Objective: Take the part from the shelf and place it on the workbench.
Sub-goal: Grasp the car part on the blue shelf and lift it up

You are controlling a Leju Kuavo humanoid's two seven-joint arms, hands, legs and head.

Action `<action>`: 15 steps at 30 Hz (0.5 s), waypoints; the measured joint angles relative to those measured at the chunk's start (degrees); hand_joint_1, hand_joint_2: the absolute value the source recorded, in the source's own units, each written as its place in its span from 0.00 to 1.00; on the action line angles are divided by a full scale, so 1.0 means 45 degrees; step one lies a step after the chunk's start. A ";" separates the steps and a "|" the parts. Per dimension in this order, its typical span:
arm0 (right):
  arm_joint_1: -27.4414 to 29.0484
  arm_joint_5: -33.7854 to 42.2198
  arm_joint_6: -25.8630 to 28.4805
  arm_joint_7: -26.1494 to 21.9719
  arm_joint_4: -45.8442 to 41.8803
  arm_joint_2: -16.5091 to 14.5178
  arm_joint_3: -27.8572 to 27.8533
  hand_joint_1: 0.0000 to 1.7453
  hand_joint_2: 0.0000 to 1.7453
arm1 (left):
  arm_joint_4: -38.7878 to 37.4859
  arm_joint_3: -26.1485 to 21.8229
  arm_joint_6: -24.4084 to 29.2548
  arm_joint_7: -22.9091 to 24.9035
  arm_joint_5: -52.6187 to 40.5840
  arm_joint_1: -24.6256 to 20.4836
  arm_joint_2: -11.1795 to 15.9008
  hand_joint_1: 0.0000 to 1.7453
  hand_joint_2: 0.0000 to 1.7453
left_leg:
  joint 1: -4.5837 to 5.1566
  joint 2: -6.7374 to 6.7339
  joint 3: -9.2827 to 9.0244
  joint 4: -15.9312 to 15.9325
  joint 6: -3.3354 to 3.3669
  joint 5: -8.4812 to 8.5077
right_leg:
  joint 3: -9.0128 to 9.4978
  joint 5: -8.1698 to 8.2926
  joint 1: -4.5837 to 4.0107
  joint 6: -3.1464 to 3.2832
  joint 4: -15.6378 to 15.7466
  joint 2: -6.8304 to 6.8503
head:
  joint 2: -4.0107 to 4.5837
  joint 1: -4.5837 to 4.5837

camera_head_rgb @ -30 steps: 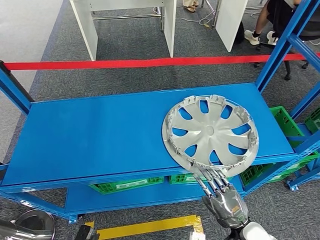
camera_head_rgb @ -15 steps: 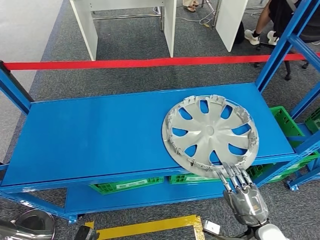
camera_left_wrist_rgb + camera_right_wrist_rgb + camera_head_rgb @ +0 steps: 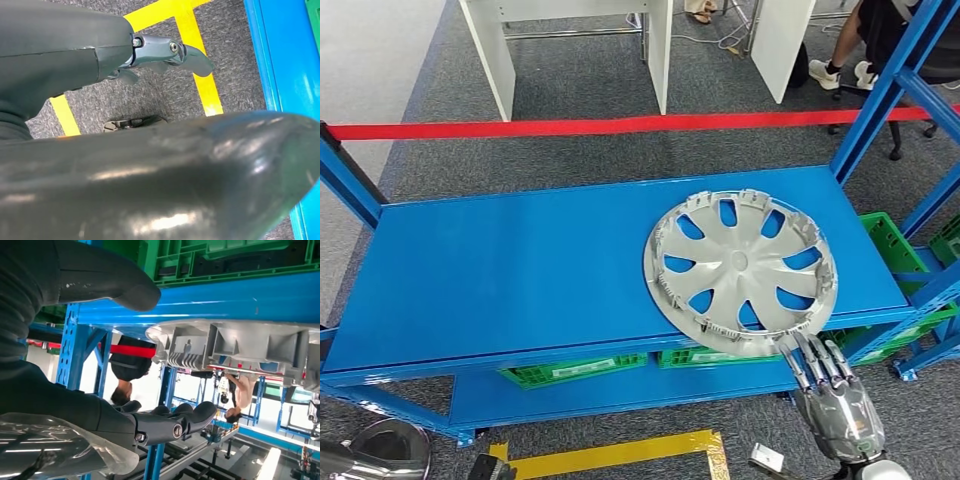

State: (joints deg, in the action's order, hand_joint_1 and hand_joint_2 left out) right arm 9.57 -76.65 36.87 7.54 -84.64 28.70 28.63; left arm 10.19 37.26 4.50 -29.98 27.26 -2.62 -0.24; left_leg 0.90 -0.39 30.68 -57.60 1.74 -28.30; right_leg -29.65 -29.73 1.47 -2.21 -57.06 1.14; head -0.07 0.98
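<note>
A silver hubcap lies flat on the right part of the blue shelf, its near rim overhanging the front edge. My right hand is below and in front of that rim, toward its right side, fingers stretched up near the rim and holding nothing. In the right wrist view the hubcap's ribbed rim sits apart between the thumb and the dark fingers of my right hand. My left hand hangs low over the carpet with nothing in it, a finger extended.
Green crates sit on the lower shelf level, more at the right. Blue uprights frame the shelf's right end. Behind run a red barrier tape and white desk legs; a person's feet show at the far right. Yellow floor tape lies below.
My right hand has slid to the right along the shelf's front edge and a little lower, from under the hubcap's near rim toward its right side. The hubcap has not moved.
</note>
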 joint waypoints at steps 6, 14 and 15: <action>0.0095 -0.0023 0.0001 -0.0004 0.0038 0.0023 0.0007 0.00 1.00 | 0.0000 -0.0009 -0.0078 -0.0150 -0.0013 0.0001 0.0000 0.00 0.00 | 0.0000 0.0000 0.0000 0.0000 0.0000 0.0000 | 0.0002 0.0000 0.0000 0.0000 0.0000 0.0000 | 0.0000 -0.0001; -0.0319 -0.0465 0.0442 -0.0375 0.0574 -0.0392 0.0319 0.00 1.00 | 0.0000 -0.0013 -0.0334 -0.0459 -0.0058 -0.0002 -0.0030 0.00 0.00 | -0.0001 0.0000 -0.0001 0.0000 0.0000 0.0000 | 0.0003 0.0000 -0.0001 0.0000 0.0000 -0.0001 | 0.0000 0.0000; -0.0382 -0.0608 0.0499 -0.0502 0.0642 -0.0551 0.0306 0.00 1.00 | 0.0000 -0.0013 -0.0334 -0.0471 -0.0070 -0.0003 -0.0040 0.00 0.00 | -0.0001 0.0000 -0.0001 0.0000 0.0000 0.0000 | 0.0002 0.0000 -0.0001 0.0000 -0.0001 0.0000 | 0.0000 -0.0001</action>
State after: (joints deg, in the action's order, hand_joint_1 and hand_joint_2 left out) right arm 7.85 -79.39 39.12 5.27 -81.75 26.22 30.01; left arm 10.19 37.20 2.99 -32.10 26.94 -2.63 -0.42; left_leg 0.89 -0.40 30.68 -57.60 1.74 -28.30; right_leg -29.64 -29.73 1.47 -2.20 -57.06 1.14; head -0.07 0.98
